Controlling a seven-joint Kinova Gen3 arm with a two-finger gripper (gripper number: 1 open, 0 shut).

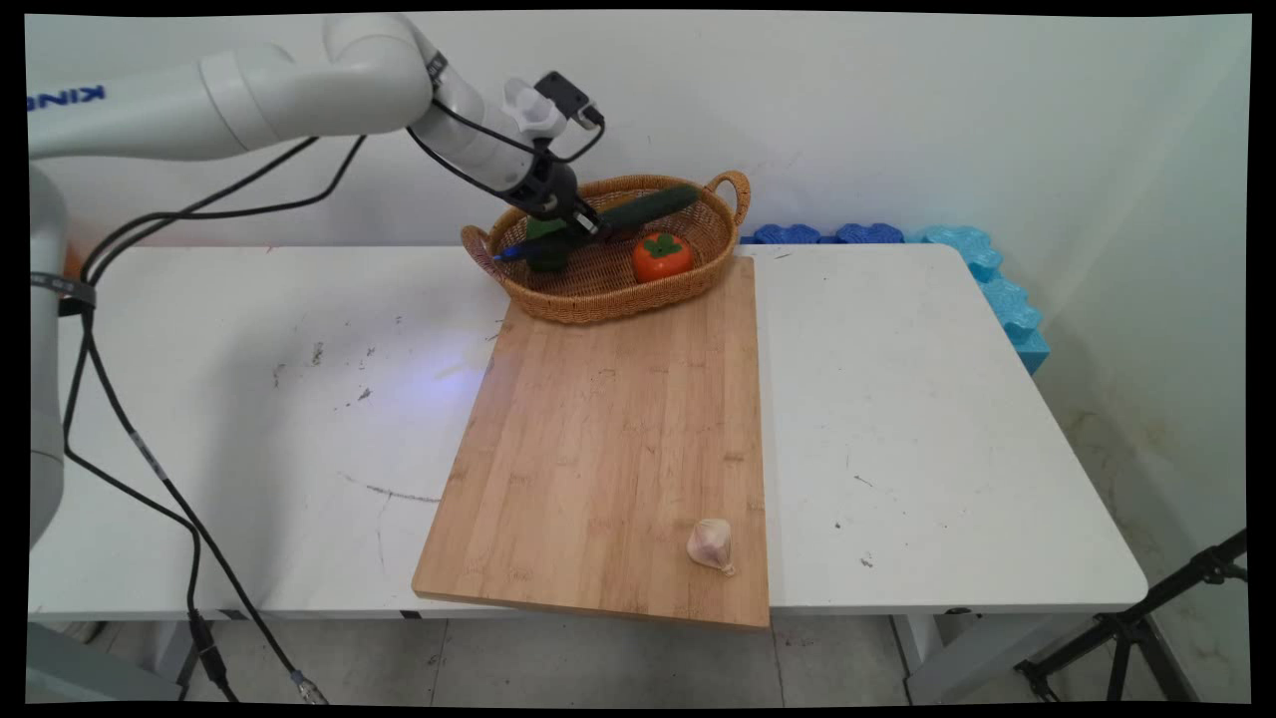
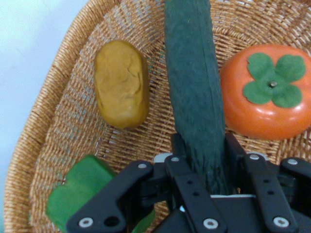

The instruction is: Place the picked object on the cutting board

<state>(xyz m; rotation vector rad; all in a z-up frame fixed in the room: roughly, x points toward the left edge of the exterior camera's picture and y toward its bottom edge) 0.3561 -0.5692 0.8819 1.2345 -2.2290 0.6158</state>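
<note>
The pincer (image 2: 201,162) is closed on the middle of the cucumber (image 2: 194,82), which juts out over the basket (image 1: 608,289) at the far end of the board (image 1: 608,449). Risk: the hold sits near the middle, but either free end can lever downward and slip out. In the basket lie a persimmon (image 2: 267,92), a potato (image 2: 121,82) and a green piece (image 2: 77,194); a swinging cucumber can strike them or the rim. A garlic bulb (image 1: 711,544) rests on the board near its front edge.

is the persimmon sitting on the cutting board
No, the persimmon lies inside the wicker basket, beside the cucumber that the gripper clamps.
</note>
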